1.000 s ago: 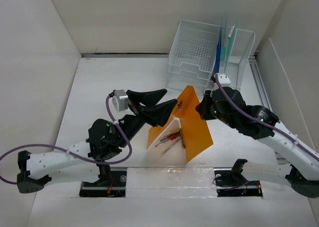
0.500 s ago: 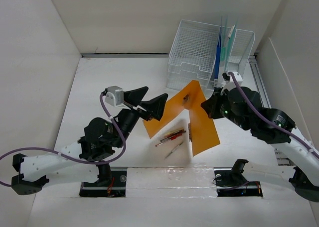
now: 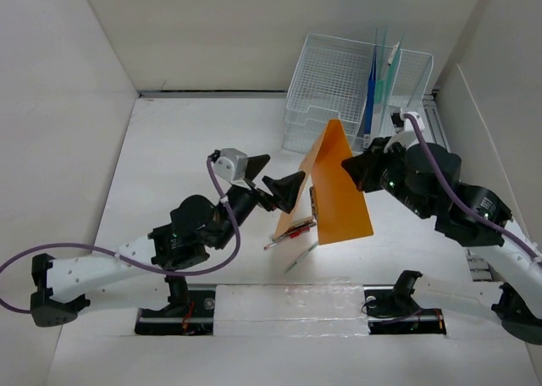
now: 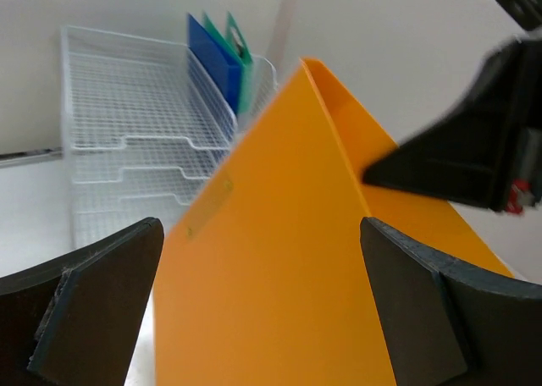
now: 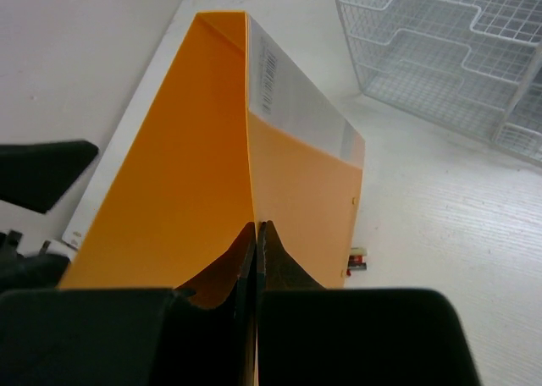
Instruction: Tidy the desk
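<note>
Plain orange folder (image 3: 337, 195); on its outside, white strip (image 5: 305, 107) with black barcode. White square-grid mesh on organizer (image 3: 330, 77), 1 o'clock of desk (image 3: 169, 149). Matte white, unpatterned desk. In organizer: blue folder (image 3: 370, 90) and teal folder (image 3: 383, 79). Red and black pens (image 3: 292, 228), 7 o'clock of orange folder.

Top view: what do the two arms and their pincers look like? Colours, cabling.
Left arm and right arm: white links, black joint housings, a purple cable looped along each. Left pincer and right pincer: matte black, with wedge-shaped fingers. A small pale camera block sits at each wrist.
</note>
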`<state>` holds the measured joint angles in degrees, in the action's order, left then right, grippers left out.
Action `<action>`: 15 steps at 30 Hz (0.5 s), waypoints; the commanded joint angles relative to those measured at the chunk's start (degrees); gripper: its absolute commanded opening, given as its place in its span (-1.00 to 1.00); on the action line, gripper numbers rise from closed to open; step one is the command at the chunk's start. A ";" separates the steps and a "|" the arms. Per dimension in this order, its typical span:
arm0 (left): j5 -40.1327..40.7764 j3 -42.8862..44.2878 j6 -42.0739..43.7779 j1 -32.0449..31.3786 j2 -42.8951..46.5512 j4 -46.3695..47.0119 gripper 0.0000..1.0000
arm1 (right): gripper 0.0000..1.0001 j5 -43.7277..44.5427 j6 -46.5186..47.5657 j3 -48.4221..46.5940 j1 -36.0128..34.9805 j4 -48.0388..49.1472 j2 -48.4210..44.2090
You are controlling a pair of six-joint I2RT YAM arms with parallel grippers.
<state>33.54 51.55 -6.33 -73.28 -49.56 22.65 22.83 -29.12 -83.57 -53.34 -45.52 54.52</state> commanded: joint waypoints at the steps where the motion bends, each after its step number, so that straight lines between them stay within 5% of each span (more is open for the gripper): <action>1: -9.53 2.24 -2.46 0.06 -1.06 0.38 0.98 | -1.00 2.04 0.39 -2.82 0.08 10.08 1.98; 5: -16.82 1.89 -3.69 0.06 -3.78 1.33 0.98 | -1.00 2.39 0.21 -4.23 0.61 13.87 6.20; 15: -15.62 3.46 -2.81 0.06 -8.09 0.11 0.98 | -1.00 5.56 -1.37 -11.25 0.61 18.53 18.15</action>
<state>18.06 51.81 -9.32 -73.23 -56.18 21.98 25.87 -29.28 -89.19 -52.93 -35.29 71.96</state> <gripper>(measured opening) 0.989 0.012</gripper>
